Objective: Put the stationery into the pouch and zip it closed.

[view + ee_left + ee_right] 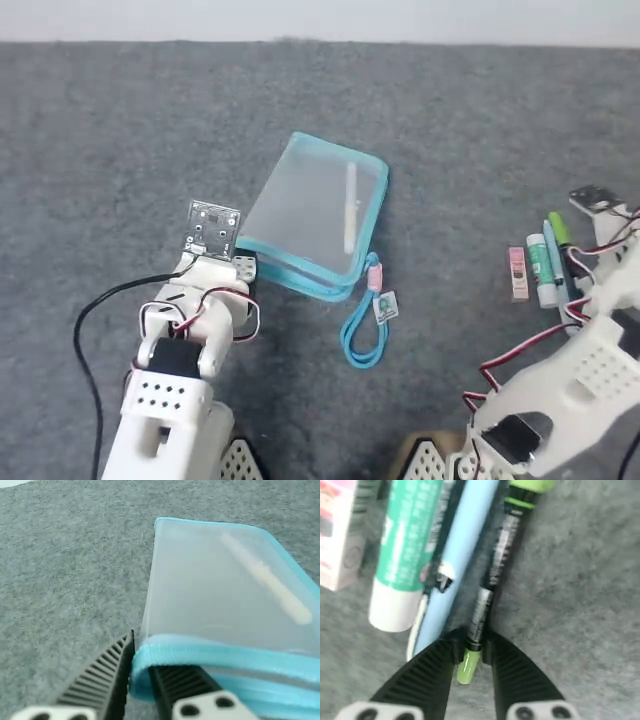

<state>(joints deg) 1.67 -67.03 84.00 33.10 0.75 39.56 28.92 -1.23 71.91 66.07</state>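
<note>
Left gripper [131, 645] is pinching a corner of the clear plastic pouch with teal zip trim [210, 590], which sits on the grey felt [120, 150] with one pale stick [350, 208] inside and a blue cord loop [362, 335] trailing off it. Well apart, the right gripper [470, 645] is clamped on the tip of a black pen with lime-green ends [500, 545]. That's one of four loose bits in a row: a light-blue pen [465, 535] right against it, then a green-and-white glue stick [405, 545] and a pink eraser box [335, 535].

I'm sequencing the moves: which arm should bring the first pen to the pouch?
Right: the right gripper grips the green marker, while the left gripper is busy pinching the pouch by its blue edge.
</note>
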